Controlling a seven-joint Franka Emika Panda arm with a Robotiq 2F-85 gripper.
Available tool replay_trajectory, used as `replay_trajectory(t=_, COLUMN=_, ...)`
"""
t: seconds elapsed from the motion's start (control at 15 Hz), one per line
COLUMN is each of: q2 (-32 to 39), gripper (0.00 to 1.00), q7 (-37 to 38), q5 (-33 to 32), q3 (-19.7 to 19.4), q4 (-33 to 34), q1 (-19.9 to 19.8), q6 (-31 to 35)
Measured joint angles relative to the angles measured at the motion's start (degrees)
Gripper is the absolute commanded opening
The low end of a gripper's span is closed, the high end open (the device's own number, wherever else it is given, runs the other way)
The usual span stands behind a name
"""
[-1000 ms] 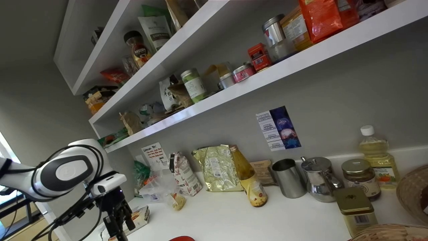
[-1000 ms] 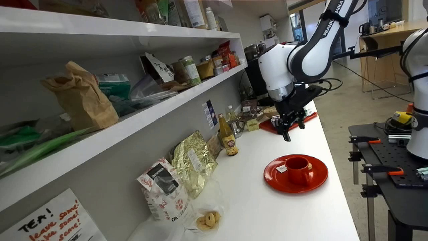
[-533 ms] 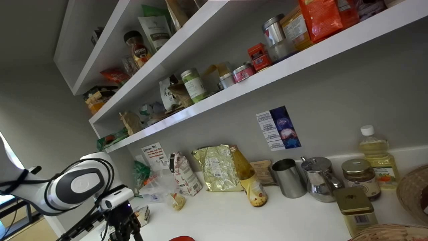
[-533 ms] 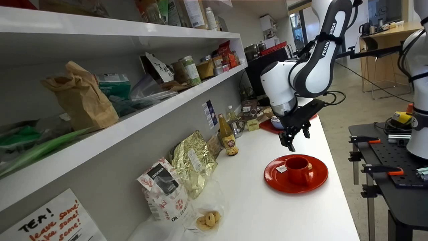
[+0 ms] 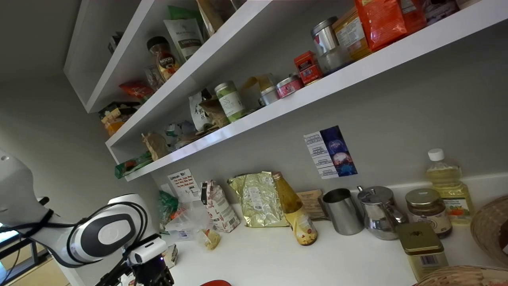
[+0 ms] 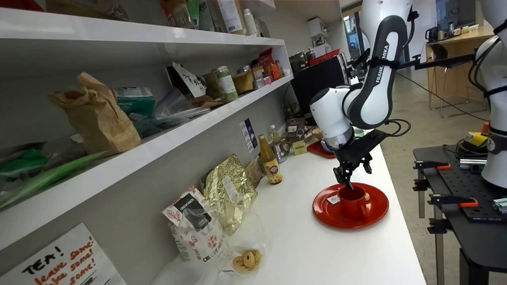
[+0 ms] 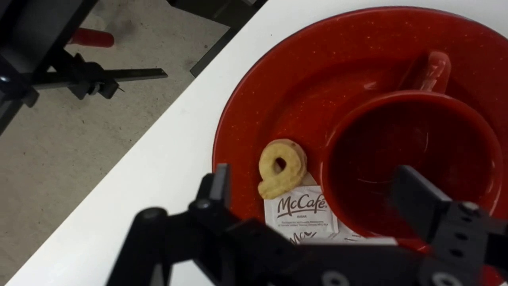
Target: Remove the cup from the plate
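The small red cup (image 6: 353, 206) stands upright on the round red plate (image 6: 328, 213) on the white counter. In the wrist view the cup (image 7: 401, 139) shows from above, with its handle pointing to the top of the picture. The plate (image 7: 246, 115) shows around it. My gripper (image 6: 359, 179) is open and empty just above the cup. In the wrist view the gripper (image 7: 317, 184) has one finger over the cup's opening and the other over the plate's rim. In an exterior view only a bit of the plate's rim (image 5: 216, 283) shows, and the gripper's fingertips are cut off.
A ring-shaped biscuit (image 7: 274, 186) and white sugar packets (image 7: 301, 210) lie on the plate beside the cup. A yellow bottle (image 6: 270, 162), a gold foil bag (image 6: 229, 194) and a white bag (image 6: 198, 221) line the wall. A shelf (image 6: 166, 148) overhangs the counter.
My gripper has moved down, from higher up to just above the cup. It stays open. The cup and plate have not moved.
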Motion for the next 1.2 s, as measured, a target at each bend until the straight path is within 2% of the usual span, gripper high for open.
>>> replay_trajectory(t=0.2, q2=1.87, gripper=1.0, q7=0.59, q5=0.3, q3=-0.96, q4=0.33, q1=0.99, q6=1.12)
replay_trajectory(t=0.33, q2=2.85, gripper=0.74, q7=0.62, q5=1.12, q3=-1.4, q4=0.5, q1=1.42, q6=1.4)
replay_trajectory(t=0.93, q2=3.82, gripper=0.06, q7=3.0, q5=2.18, q3=-3.3, q4=0.51, q1=3.48, q6=1.42)
replay_trajectory(t=1.0, q2=3.82, gripper=0.01, q7=3.27, q5=2.18, q3=-3.39, q4=0.45, q1=3.61, q6=1.42)
replay_trajectory(t=1.07, q2=3.82, gripper=0.0, q7=3.58, q5=2.18, q3=-3.49, q4=0.39, q1=3.75, q6=1.42)
replay_trajectory(t=1.2, q2=3.4, gripper=0.04, q7=3.84, q5=2.18, q3=-3.69, q4=0.44, q1=3.97, q6=1.42)
